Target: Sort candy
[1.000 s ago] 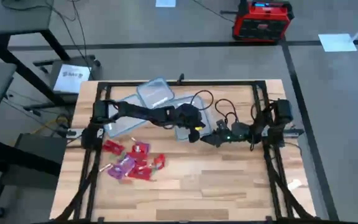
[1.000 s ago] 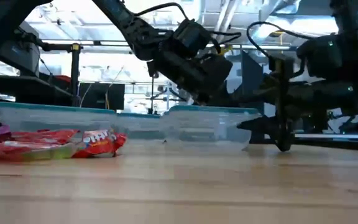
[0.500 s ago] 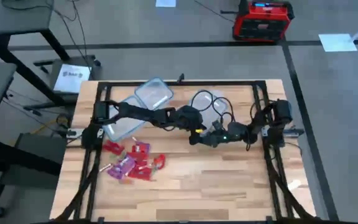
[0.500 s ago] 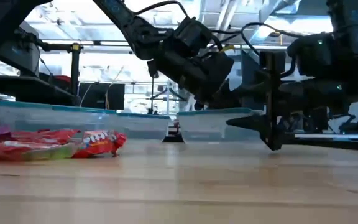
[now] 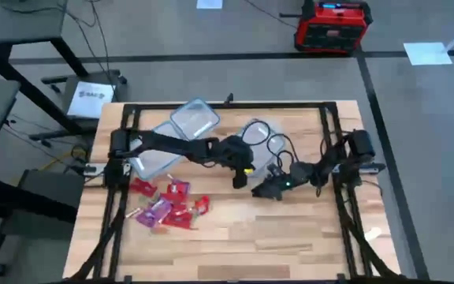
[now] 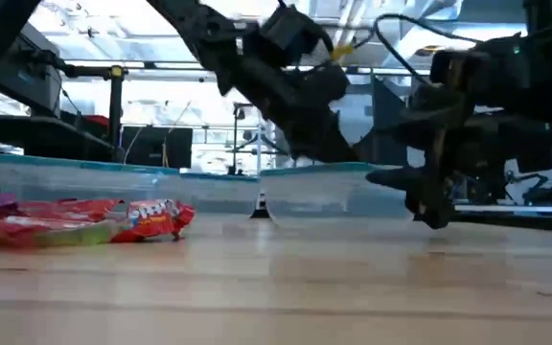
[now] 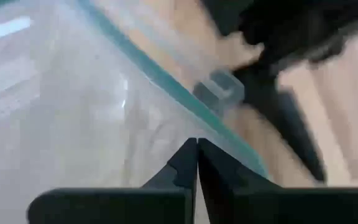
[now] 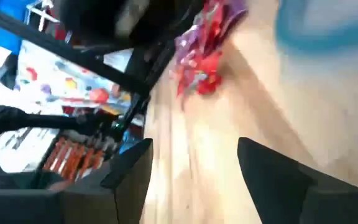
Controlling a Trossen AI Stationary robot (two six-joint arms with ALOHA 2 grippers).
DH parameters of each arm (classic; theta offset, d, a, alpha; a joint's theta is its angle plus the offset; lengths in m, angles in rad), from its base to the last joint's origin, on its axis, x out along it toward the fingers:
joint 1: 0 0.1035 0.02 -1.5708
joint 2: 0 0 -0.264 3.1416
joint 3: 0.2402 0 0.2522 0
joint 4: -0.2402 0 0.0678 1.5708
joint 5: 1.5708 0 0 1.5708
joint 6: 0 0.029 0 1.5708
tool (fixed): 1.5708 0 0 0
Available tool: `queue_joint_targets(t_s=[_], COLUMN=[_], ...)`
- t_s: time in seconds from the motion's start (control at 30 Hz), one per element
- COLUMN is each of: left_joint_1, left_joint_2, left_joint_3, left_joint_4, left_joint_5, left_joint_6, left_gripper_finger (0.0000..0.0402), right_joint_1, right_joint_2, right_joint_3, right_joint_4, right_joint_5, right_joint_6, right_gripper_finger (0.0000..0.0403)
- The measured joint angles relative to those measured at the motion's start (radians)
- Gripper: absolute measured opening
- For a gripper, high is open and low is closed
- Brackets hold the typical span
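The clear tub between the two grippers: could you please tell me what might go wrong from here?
1. The left gripper, fingers shut, is rising over the tub wall; the tub could slide or tip.
2. The right gripper, fingers open, sits close beside it; the two arms could bump.
3. The cable loops above the tub and could snag.
4. The candy lies apart, unsorted.

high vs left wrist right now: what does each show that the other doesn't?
Only high: the candy pile on the table's left, two more clear tubs near the back edge, and the right hand, open, close to the left one. Only left wrist: the left hand with fingers shut together over a clear tub's teal rim. Both: that tub and the wooden tabletop.
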Motion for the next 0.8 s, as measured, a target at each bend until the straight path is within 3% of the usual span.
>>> queue_joint_targets(t_s=[0.2, 0.37, 0.5, 0.7, 0.8], left_joint_1=[0.008, 0.057, 0.104, 0.118, 0.093], left_joint_2=[-0.132, -0.145, -0.110, -0.107, -0.107], left_joint_3=[0.005, 0.005, -0.033, -0.070, -0.070], left_joint_4=[-0.215, -0.413, -0.420, -0.424, -0.407], left_joint_5=[-0.080, -0.146, -0.145, -0.100, -0.057], left_joint_6=[0.109, 0.194, 0.209, 0.130, 0.040], left_gripper_finger=[0.0000, 0.0000, 0.0000, 0.0000, 0.0000], right_joint_1=[0.071, 0.051, -0.020, -0.157, -0.228], right_joint_2=[-0.101, -0.263, -0.430, -0.562, -0.537], right_joint_3=[0.023, 0.068, 0.145, 0.367, 0.402], right_joint_4=[-0.027, -0.162, -0.563, -1.491, -1.671], right_joint_5=[0.016, 0.113, 0.231, 0.464, 0.472], right_joint_6=[-0.128, -0.295, -0.452, -0.603, -0.643], right_gripper_finger=[0.0222, 0.0222, 0.0213, 0.0196, 0.0191])
